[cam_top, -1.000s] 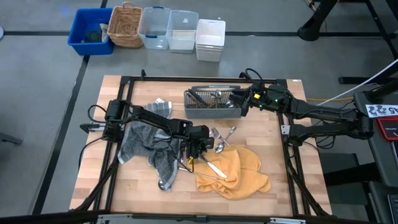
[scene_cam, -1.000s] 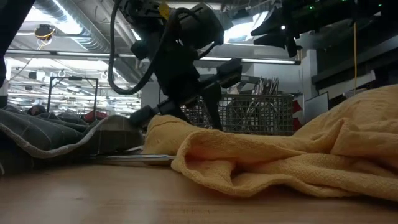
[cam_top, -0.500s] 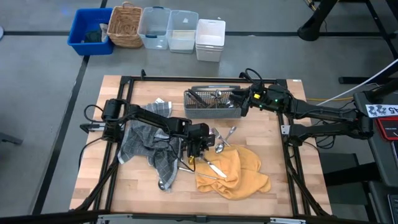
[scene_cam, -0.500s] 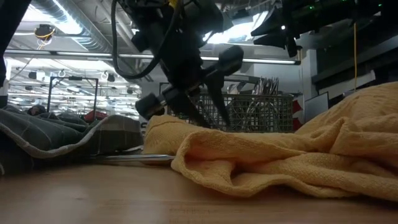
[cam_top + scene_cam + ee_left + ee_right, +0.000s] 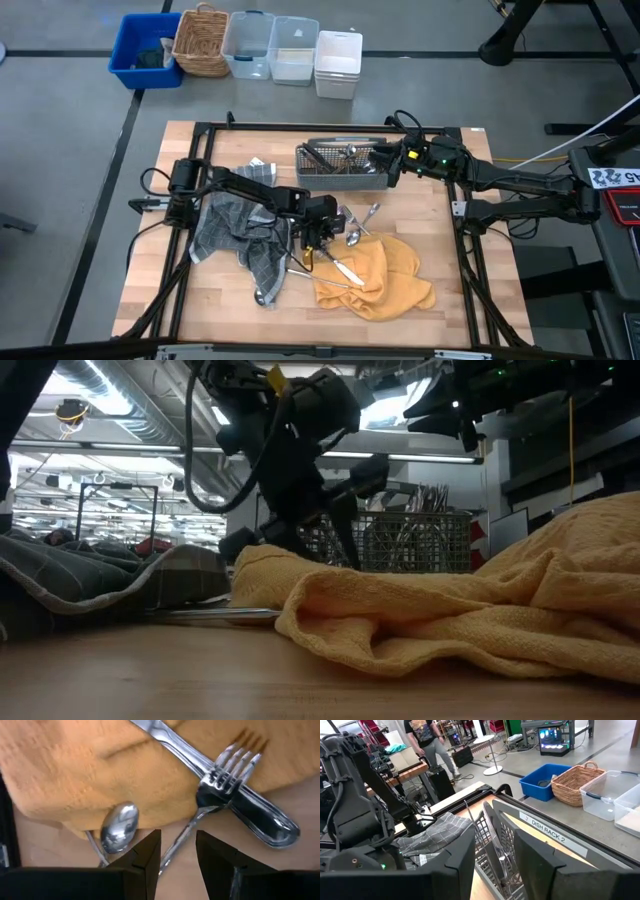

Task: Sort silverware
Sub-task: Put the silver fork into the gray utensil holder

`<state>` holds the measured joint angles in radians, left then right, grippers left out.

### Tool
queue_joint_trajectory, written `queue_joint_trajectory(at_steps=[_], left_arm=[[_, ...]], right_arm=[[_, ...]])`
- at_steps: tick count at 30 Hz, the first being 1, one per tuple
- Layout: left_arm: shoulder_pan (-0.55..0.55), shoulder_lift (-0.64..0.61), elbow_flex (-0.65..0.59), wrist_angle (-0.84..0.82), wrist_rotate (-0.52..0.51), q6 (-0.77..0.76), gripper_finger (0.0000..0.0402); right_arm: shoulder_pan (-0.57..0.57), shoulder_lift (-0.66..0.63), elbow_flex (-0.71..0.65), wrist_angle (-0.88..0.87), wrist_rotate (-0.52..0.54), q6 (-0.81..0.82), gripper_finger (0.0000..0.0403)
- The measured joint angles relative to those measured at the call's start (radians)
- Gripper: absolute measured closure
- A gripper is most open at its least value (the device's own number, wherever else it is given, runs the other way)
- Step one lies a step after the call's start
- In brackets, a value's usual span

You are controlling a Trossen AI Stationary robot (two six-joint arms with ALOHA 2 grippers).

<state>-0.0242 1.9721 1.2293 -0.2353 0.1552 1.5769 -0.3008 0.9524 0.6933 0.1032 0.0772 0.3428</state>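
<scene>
Left claw [image 5: 318, 238] sits low mid-bench over the loose pile of shiny silver-coloured metal silverware [image 5: 347, 222], at the edge of the rumpled mustard-yellow terry cloth [image 5: 385, 280]. Fingers parted, nothing between them. Its wrist view looks straight down on a slim steel fork [image 5: 227, 780] lying crossed over a thick-handled steel knife [image 5: 240, 802], with a small steel spoon [image 5: 119, 826] bowl-up at the cloth's hem. The fork's thin handle runs down into the gap between the fingers.

Right claw [image 5: 392, 163] waits at the end of the grey wire-mesh caddy [image 5: 342, 168], fingers apart, empty. The caddy already holds several upright pieces; more lie on the wooden slat bench [image 5: 190, 300], some half under the grey checked dish towel [image 5: 240, 235].

Handling, my read: pieces are light, rigid, polished and slippery, and lie flat, so there's little edge to get under. Take the fork across the narrow handle near mid-length, not the tines; a pinch too far toward either end will likely let it swing. It's stacked on the knife, so lifting may drag the knife along. The soft cloth underneath gives and could snag a fingertip.
</scene>
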Motion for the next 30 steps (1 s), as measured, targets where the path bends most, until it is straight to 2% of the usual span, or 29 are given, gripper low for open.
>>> queue_joint_trajectory(at_steps=[17, 25, 30], left_arm=[[-0.011, 0.054, 0.003, -0.008, 0.010, 0.185, 0.0291], [-0.040, 0.055, 0.003, -0.034, -0.010, 0.214, 0.0351], [-0.051, 0.055, 0.003, -0.043, -0.006, 0.172, 0.0392]], right_arm=[[-0.001, 0.000, 0.000, 0.001, 0.000, 0.000, 0.0267], [0.000, 0.000, 0.000, 0.002, 0.000, 0.000, 0.0267], [0.000, 0.000, 0.000, 0.002, 0.000, 0.000, 0.0267]])
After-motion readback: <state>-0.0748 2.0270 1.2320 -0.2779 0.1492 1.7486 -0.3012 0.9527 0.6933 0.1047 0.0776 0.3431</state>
